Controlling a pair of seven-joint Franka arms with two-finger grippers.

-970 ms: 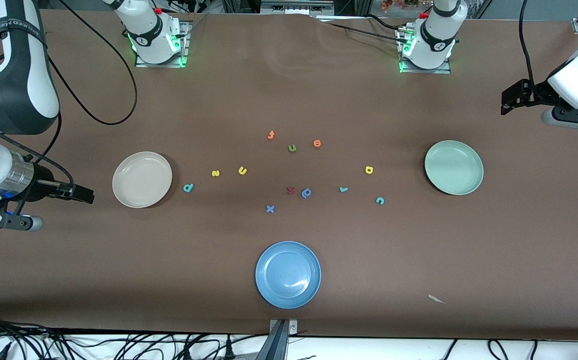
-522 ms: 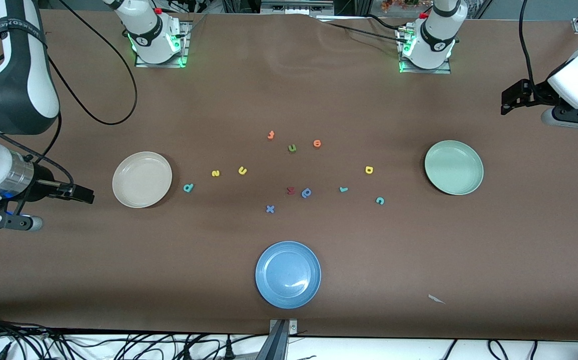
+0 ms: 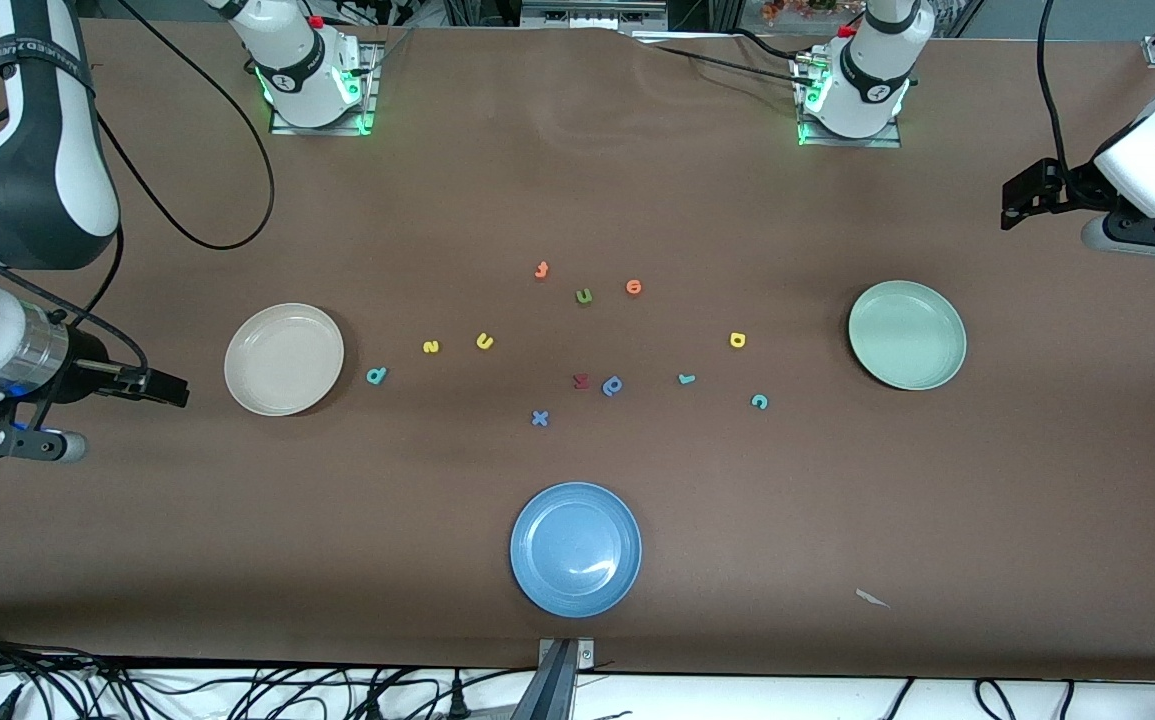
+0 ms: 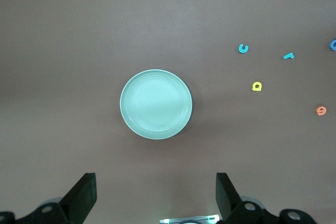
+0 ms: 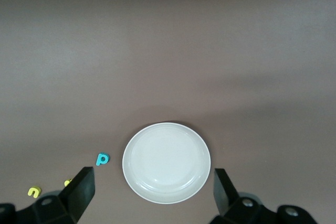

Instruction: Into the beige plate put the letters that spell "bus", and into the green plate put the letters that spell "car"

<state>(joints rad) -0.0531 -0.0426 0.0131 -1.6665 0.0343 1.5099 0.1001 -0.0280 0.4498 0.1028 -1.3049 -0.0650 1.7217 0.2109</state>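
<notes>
The beige plate (image 3: pixel 283 359) lies toward the right arm's end of the table, with the teal "b" (image 3: pixel 376 375), yellow "s" (image 3: pixel 430 346) and yellow "u" (image 3: pixel 484 341) in a row beside it. Toward the left arm's end is the green plate (image 3: pixel 906 334), with the yellow "a" (image 3: pixel 737 340), teal "r" (image 3: pixel 686 379) and teal "c" (image 3: pixel 759 401) near it. My right gripper (image 5: pixel 152 192) hangs open high above the beige plate (image 5: pixel 166 162). High above the table next to the green plate (image 4: pixel 156 104), my left gripper (image 4: pixel 155 198) is open and empty.
A blue plate (image 3: pixel 575 549) sits nearest the front camera. In the middle lie two orange letters (image 3: pixel 541 270) (image 3: pixel 634 287), a green "u" (image 3: pixel 583 295), a red letter (image 3: pixel 581 380), a blue "p" shape (image 3: pixel 613 385) and a blue "x" (image 3: pixel 539 418). A paper scrap (image 3: pixel 872 598) lies near the front edge.
</notes>
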